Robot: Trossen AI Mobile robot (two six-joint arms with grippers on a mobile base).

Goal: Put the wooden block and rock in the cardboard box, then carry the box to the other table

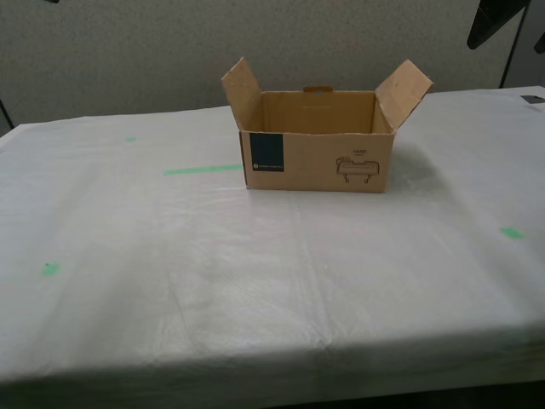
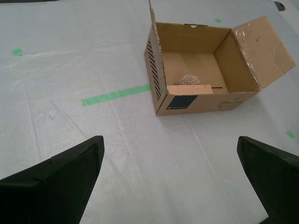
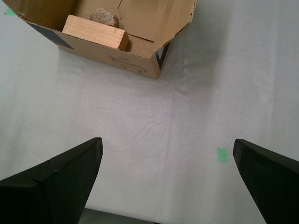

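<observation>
**On the white-sheeted table: one box, two things inside**

On the wrinkled white table (image 1: pixel 255 281), toward its far edge, stand green tape marks (image 1: pixel 203 169) and one brown corrugated box (image 1: pixel 317 162), flaps raised. Inside lie one pale layered-grain block (image 3: pixel 96 32) against the front wall and one lumpy beige rock (image 3: pixel 104 17) just behind. My first gripper (image 3: pixel 168 179) and second gripper (image 2: pixel 170 177) hang spread wide, holding nothing.
</observation>
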